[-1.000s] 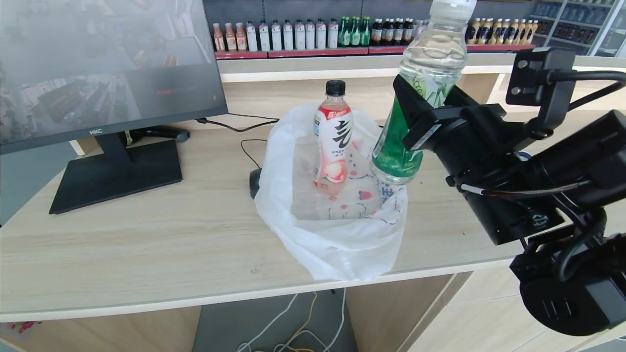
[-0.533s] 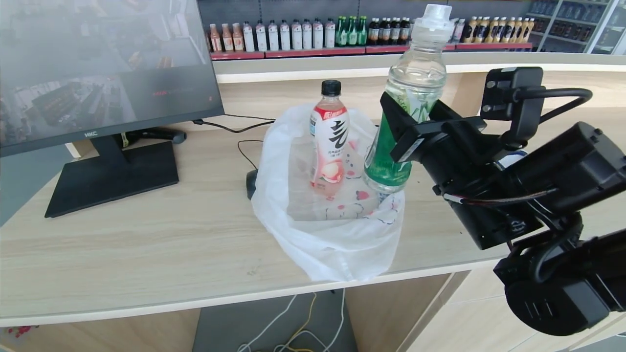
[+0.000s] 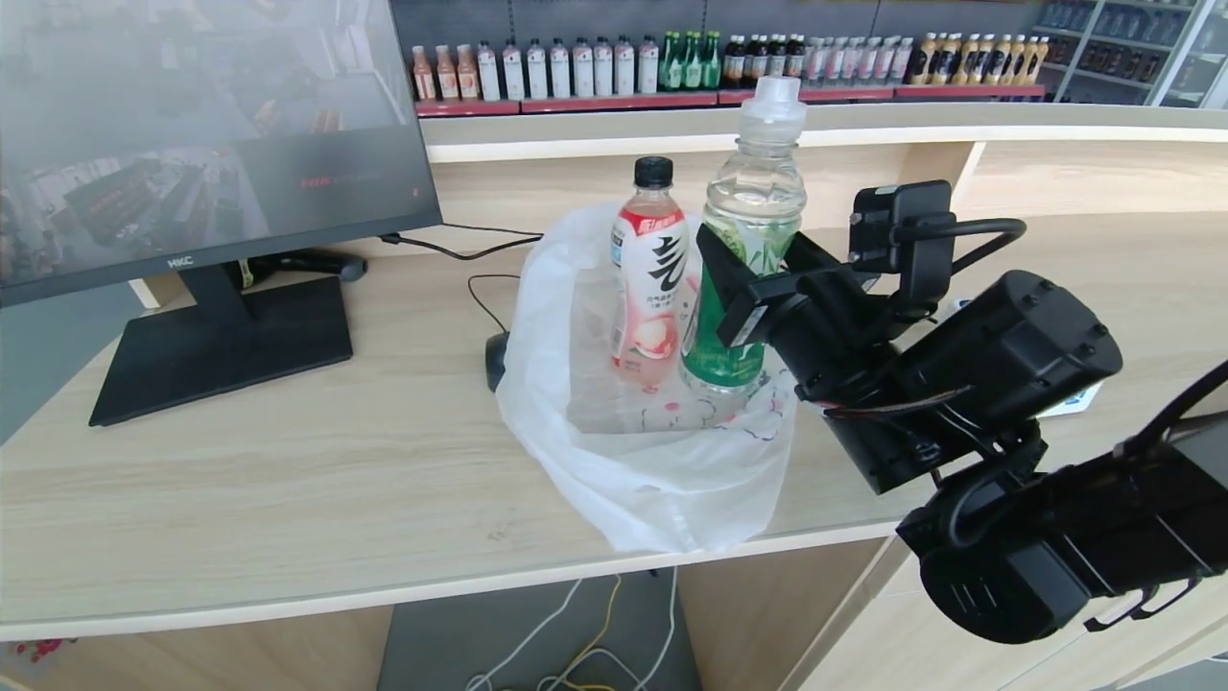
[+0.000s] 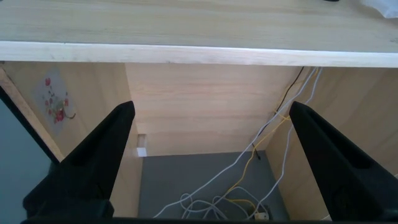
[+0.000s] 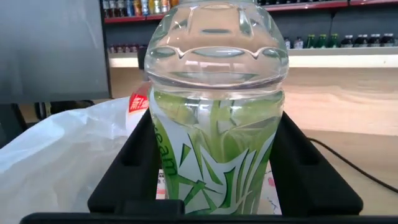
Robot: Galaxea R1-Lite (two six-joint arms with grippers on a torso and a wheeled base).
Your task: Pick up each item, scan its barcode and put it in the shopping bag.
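Right arm: you will find the right gripper (image 3: 734, 288) over the right side of the shopping bag (image 3: 633, 470), its fingers (image 3: 726, 274) clamped on either flank of the water bottle (image 3: 755, 206). The grip sits on the green label, about mid-body. The bottle stands close to upright, white cap uppermost, leaning slightly. Its lower end is inside the mouth of the bag; whether it rests on the bag's floor cannot be told. In the right wrist view the same bottle (image 5: 217, 118) stands between the two black fingers (image 5: 134, 165), with the white bag (image 5: 68, 155) behind it.

Bag: white plastic, mouth open, lying on the table (image 3: 288, 461) near its front edge. A pink-labelled bottle (image 3: 649, 274) with a black cap stands upright inside, just beside the water bottle on its left; contact between the two cannot be confirmed.

Left arm: the left gripper (image 4: 211, 109) hangs below the table's front edge, fingers (image 4: 115, 140) well apart and holding nothing. Loose cables (image 4: 249, 180) lie on the floor beyond it.

Surroundings: a monitor (image 3: 192, 125) stands on the left of the table, a dark mouse (image 3: 496, 360) touches the bag's left side, and a shelf of bottles (image 3: 672, 67) runs along the back wall
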